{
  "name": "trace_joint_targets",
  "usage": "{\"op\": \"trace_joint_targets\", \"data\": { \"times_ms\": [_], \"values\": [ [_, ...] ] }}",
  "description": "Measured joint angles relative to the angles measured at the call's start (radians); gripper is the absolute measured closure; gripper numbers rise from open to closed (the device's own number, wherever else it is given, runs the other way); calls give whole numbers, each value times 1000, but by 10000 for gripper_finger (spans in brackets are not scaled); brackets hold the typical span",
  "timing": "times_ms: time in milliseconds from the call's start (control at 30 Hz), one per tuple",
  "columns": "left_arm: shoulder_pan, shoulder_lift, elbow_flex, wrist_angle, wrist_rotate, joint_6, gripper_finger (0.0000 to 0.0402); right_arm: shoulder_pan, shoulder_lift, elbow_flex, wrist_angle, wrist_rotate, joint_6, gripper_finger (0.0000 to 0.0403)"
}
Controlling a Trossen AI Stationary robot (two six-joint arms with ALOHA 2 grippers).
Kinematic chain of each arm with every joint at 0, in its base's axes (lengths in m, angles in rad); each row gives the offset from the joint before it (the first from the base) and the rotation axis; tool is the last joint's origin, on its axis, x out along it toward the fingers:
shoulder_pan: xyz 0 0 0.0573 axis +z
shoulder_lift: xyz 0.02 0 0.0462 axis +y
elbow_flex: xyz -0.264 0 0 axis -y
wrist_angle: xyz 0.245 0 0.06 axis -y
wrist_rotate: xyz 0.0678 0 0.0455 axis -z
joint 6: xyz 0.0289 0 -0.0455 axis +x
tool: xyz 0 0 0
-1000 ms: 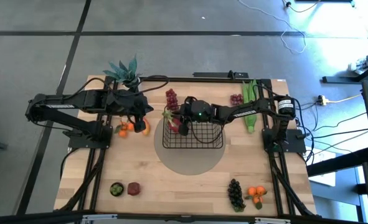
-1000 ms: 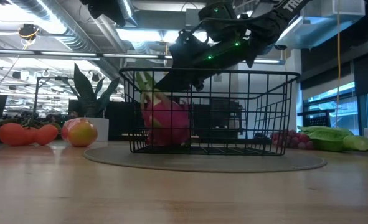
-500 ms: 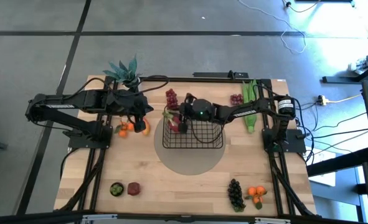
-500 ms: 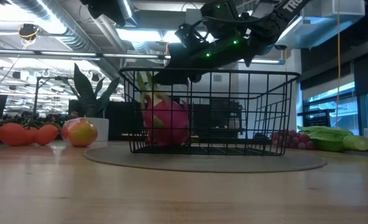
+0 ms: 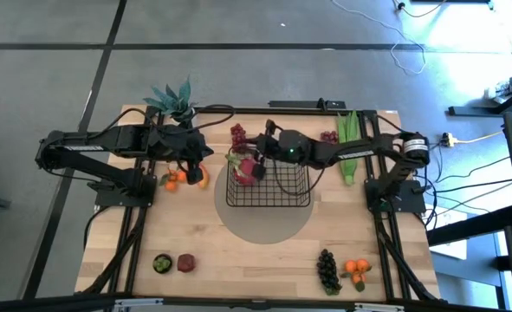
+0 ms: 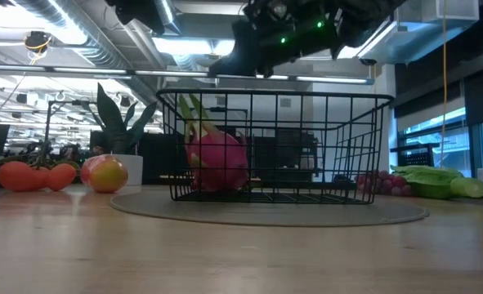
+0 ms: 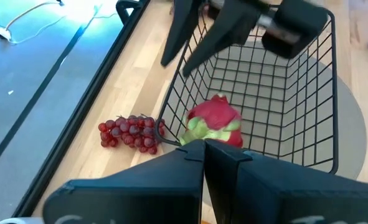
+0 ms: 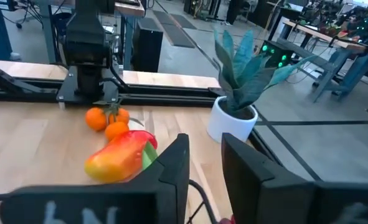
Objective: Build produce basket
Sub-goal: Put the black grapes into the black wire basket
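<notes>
Produce lies scattered across the bench (image 5: 195, 234) around the basket (image 5: 290, 195), which stands on a grey round mat (image 5: 264, 224) near the middle. Inside the basket, against its wall nearest the left arm, lies the pink dragon fruit (image 5: 245, 168); it is the only piece in there. Just outside the basket's far wall sits a bunch of red grapes (image 5: 237, 136). A mango (image 5: 200, 176) and small oranges (image 5: 174, 179) lie under the left gripper (image 5: 205, 154), whose jaws are clenched on nothing that can be seen. The spiky potted plant (image 5: 174, 100) stands at the bench's far edge behind that arm.

The right gripper (image 5: 262, 149) hangs above the basket's rim over the dragon fruit, its jaws parted and holding nothing; its arm crosses over the green pods (image 5: 347, 139) and partly covers a second red grape bunch (image 5: 328, 137). Near the front edge lie dark grapes (image 5: 327, 270) with more oranges (image 5: 356, 269), and well apart a green fruit (image 5: 162, 263) beside a brown one (image 5: 185, 263).

In the low view the right gripper is partly cut off at the top, and the basket's mesh screens the dragon fruit.
</notes>
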Motion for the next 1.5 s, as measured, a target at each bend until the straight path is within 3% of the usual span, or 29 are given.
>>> {"op": "trace_joint_targets", "data": {
  "times_ms": [167, 367, 567, 700, 900, 1200, 1500],
  "values": [
    [0, -6, 0, -36, -48, -70, 401, 0, -116, 0, -126, 7, 0, 322],
    [0, -28, 0, -130, -104, -214, 401, 0, -269, 0, -302, 90, 1, 322],
    [0, -29, 0, -249, -99, -466, 401, 0, -383, 0, -446, 87, 3, 322],
    [0, -26, 0, -365, -60, -674, 401, 0, -444, 0, -539, 82, 4, 322],
    [0, -24, 0, -470, 8, -902, 401, 0, -497, 0, -648, -29, 70, 322],
    [-30, -23, 0, -471, 115, -951, 401, 0, -568, 0, -897, -81, 264, 322],
    [-202, 1, -1, -469, 248, -1186, 401, 22, -638, -1, -1086, -120, 289, 322]
  ]
}}
